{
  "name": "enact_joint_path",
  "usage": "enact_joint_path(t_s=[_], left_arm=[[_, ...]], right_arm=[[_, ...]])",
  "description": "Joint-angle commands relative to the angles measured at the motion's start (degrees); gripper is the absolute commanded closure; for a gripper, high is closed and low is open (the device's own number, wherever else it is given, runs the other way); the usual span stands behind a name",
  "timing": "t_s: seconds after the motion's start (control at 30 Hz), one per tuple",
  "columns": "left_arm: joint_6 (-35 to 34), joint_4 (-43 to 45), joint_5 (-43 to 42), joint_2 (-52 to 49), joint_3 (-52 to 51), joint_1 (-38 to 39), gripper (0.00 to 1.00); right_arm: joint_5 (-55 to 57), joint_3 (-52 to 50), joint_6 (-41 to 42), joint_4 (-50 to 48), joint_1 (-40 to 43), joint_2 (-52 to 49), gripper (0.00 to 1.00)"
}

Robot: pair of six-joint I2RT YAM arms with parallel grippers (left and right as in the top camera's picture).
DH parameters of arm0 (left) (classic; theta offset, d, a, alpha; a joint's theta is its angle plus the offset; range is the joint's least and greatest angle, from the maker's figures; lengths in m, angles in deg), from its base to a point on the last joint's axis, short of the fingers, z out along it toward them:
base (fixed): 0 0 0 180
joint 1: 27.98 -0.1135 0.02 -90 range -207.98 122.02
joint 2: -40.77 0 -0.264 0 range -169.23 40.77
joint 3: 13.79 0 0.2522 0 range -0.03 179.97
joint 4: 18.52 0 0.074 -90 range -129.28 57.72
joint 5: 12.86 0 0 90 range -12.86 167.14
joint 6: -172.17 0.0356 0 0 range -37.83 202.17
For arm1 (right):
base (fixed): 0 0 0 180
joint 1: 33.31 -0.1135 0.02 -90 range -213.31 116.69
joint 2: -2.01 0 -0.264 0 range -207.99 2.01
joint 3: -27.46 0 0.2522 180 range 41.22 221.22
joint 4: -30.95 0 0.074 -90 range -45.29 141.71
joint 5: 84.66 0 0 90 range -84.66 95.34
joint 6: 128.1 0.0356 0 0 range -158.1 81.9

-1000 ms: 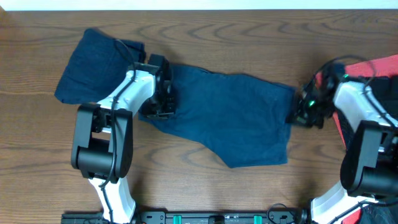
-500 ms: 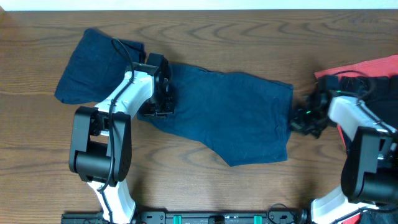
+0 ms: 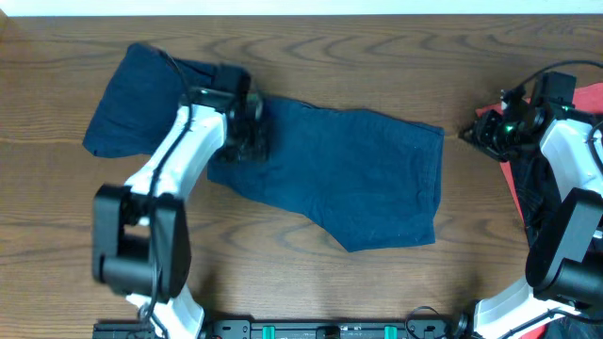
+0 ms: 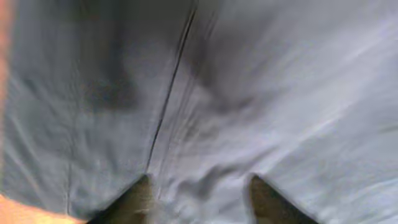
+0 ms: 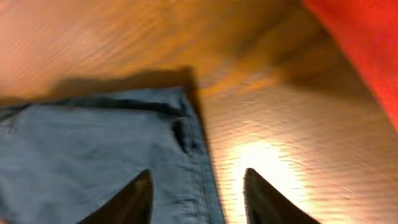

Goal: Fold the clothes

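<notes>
A: What is everything lying on?

B: A brown wood-grain table [image 3: 377, 56], matt, with long wavy grain. A pale strip [image 3: 301, 6] runs along its far edge, and I cannot tell what that is. No more of the room shows.

A: And the clothes?

B: A pair of navy shorts [image 3: 349, 179] lies spread flat across the middle of the table, one corner reaching toward the near side. A second navy bundle [image 3: 132, 99] lies at the far left, just beside the shorts' left end. The left arm hides whether the two touch.

A: The grippers?

B: The left gripper [image 3: 250, 132] is over the shorts' left end. Its jaws stand apart above blurred cloth with a seam running through it, and nothing is pinched between them. The right gripper [image 3: 480, 132] hovers over bare table off the shorts' right edge — jaws parted too, and empty. Its wrist view shows a hemmed corner of the shorts below.

A: Anything else?

B: A red cloth [image 3: 513, 179] at the right edge, partly under the right arm.
</notes>
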Motion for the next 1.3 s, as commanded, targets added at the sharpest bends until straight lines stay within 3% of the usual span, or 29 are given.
enact_joint_path(t_s=[0.0,0.13,0.47,0.53,0.6,0.73,0.97,1.27], left_arm=[[2.14,3.96,-1.73,3.76,2.62,-0.17,0.34],[2.27,7.08,-1.79,3.67,2.62,-0.83,0.30],[2.27,2.38,-1.99,3.80,2.73,-4.37,0.28],[2.29,1.60,-1.97,3.80,2.73,-4.79,0.28],[2.32,1.44,-1.97,3.80,2.73,-4.98,0.28],[3.30,1.44,-1.95,3.78,2.73,-4.98,0.27],[5.79,1.97,-1.75,3.78,2.73,-4.98,0.27],[5.73,7.48,-2.03,3.26,2.40,-4.74,0.27]], right_arm=[[-3.45,-0.28,-2.97,-2.69,-0.81,-0.28,0.46],[-1.16,-3.74,-2.97,-10.27,-2.54,-0.28,0.43],[0.55,-12.41,-2.25,-25.99,-9.79,-4.02,0.41],[1.88,-12.41,-0.79,-26.88,-10.60,-4.70,0.48],[2.01,-12.41,1.07,-27.82,-10.80,-4.68,0.67],[-0.50,-11.91,2.67,-29.00,-10.25,-4.20,0.83],[-6.19,-9.64,2.67,-28.81,-8.11,-2.34,0.99],[-6.12,-8.81,2.69,-27.36,-1.57,8.28,0.99]])
